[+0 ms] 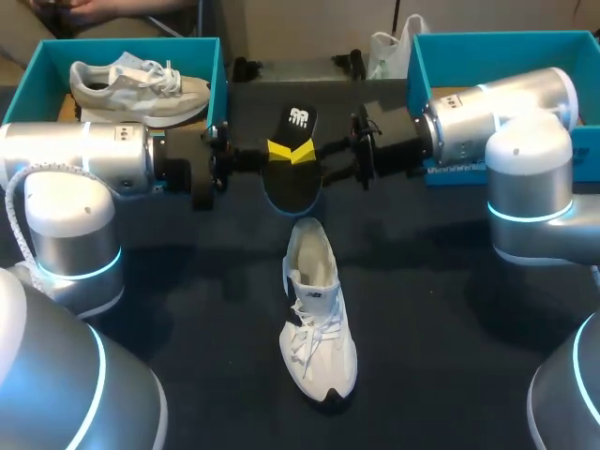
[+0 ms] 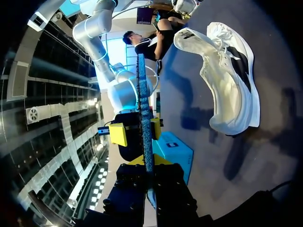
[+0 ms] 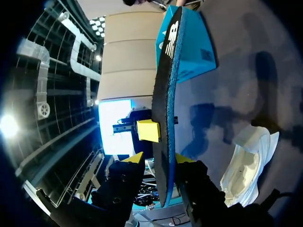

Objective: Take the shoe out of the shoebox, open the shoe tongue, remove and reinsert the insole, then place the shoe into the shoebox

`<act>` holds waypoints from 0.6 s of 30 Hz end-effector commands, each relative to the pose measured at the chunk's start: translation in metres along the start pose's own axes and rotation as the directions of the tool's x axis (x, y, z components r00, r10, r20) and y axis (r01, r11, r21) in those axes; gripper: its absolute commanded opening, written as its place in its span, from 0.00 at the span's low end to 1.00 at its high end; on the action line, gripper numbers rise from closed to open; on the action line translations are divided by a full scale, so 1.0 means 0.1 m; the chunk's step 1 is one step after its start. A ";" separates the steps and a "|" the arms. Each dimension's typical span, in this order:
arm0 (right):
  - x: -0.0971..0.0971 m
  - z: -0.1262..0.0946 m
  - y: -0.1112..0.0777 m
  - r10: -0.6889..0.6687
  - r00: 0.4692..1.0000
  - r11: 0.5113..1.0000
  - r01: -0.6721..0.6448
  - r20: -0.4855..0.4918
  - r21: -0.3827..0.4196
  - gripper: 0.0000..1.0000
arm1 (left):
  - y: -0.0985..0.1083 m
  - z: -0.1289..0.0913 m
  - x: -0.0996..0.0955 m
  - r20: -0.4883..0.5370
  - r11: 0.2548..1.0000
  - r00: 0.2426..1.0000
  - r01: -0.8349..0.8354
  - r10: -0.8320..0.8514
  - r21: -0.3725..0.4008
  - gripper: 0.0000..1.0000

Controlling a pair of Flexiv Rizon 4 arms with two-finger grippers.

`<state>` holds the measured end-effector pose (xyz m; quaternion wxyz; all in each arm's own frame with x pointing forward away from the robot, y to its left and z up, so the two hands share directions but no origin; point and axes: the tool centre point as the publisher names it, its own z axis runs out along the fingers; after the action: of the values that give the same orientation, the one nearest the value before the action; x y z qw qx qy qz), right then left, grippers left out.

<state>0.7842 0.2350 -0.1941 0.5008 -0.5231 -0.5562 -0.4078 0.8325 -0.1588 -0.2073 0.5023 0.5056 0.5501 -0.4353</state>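
Note:
A black insole [image 1: 292, 155] with a blue edge hangs above the table's middle, between both grippers. My left gripper [image 1: 279, 150] comes in from the left and is shut on it; the left wrist view shows the insole [image 2: 144, 113] edge-on, pinched at my left gripper [image 2: 150, 163]. My right gripper [image 1: 306, 152] faces it with the insole [image 3: 165, 104] between its fingers. In the right wrist view one tip of my right gripper [image 3: 158, 160] lies against the insole and the other stands a little off. The white shoe [image 1: 317, 319] lies on the table below them.
A teal shoebox [image 1: 217, 75] at the back left holds a second pale shoe [image 1: 141, 89]. Another teal shoebox [image 1: 422, 66] stands at the back right, behind my right arm. A white bag [image 1: 386, 52] sits at the back middle.

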 end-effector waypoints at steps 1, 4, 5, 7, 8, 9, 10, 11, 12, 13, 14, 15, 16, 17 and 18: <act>-0.01 0.03 0.04 0.002 1.000 1.000 -0.002 0.000 0.003 0.34 | 0.01 0.00 0.01 0.009 1.000 1.000 -0.003 0.003 0.000 0.00; -0.01 0.03 0.04 0.004 1.000 1.000 -0.004 -0.003 0.000 0.33 | 0.02 -0.01 0.00 0.016 1.000 1.000 0.002 -0.002 0.002 0.00; -0.02 0.02 0.04 0.005 1.000 1.000 -0.005 -0.004 -0.001 0.32 | 0.02 -0.01 0.00 0.017 1.000 1.000 0.003 -0.003 0.002 0.00; -0.03 0.02 0.04 0.005 1.000 1.000 -0.005 -0.007 -0.002 0.31 | 0.03 -0.01 -0.01 0.019 1.000 1.000 0.004 -0.004 0.002 0.00; -0.03 0.02 0.04 0.004 1.000 1.000 -0.004 -0.009 -0.004 0.31 | 0.04 -0.01 -0.01 0.020 1.000 1.000 0.004 -0.004 0.002 0.00; -0.03 0.02 0.04 0.002 1.000 1.000 -0.002 -0.011 -0.004 0.31 | 0.04 -0.01 -0.02 0.021 1.000 1.000 0.004 -0.004 0.003 0.00; -0.04 0.02 0.04 0.000 1.000 1.000 0.000 -0.012 -0.005 0.31 | 0.04 -0.01 -0.02 0.022 1.000 1.000 0.004 -0.004 0.003 0.00; -0.04 0.02 0.04 -0.001 1.000 1.000 0.001 -0.013 -0.005 0.31 | 0.04 -0.01 -0.02 0.023 1.000 1.000 0.004 -0.004 0.004 0.00; -0.04 0.02 0.04 -0.002 1.000 1.000 0.002 -0.015 -0.006 0.31 | 0.05 -0.01 -0.02 0.024 1.000 1.000 0.003 -0.003 0.004 0.00; -0.04 0.02 0.04 -0.004 1.000 1.000 0.004 -0.015 -0.006 0.31 | 0.05 -0.01 -0.02 0.025 1.000 1.000 0.003 -0.003 0.004 0.00; -0.04 0.02 0.04 -0.005 1.000 1.000 0.005 -0.016 -0.006 0.31 | 0.05 -0.01 -0.03 0.025 1.000 1.000 0.003 -0.003 0.004 0.00; -0.04 0.02 0.04 -0.006 1.000 1.000 0.006 -0.016 -0.006 0.30 | 0.06 -0.01 -0.03 0.026 1.000 1.000 0.002 -0.002 0.004 0.00; -0.04 0.02 0.04 -0.006 1.000 1.000 0.006 -0.016 -0.006 0.29 | 0.06 -0.01 -0.03 0.027 1.000 1.000 0.002 -0.002 0.005 0.00; -0.04 0.02 0.04 -0.006 1.000 1.000 0.006 -0.017 -0.007 0.28 | 0.06 -0.01 -0.03 0.028 1.000 1.000 0.002 -0.002 0.004 0.00; -0.04 0.02 0.05 -0.006 1.000 1.000 0.006 -0.017 -0.008 0.27 | 0.07 -0.01 -0.03 0.029 1.000 1.000 0.002 -0.002 0.004 0.00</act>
<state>0.7887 0.2349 -0.1986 0.5031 -0.5186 -0.5522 -0.4159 0.8370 -0.1563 -0.2037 0.5086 0.4989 0.5435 -0.4439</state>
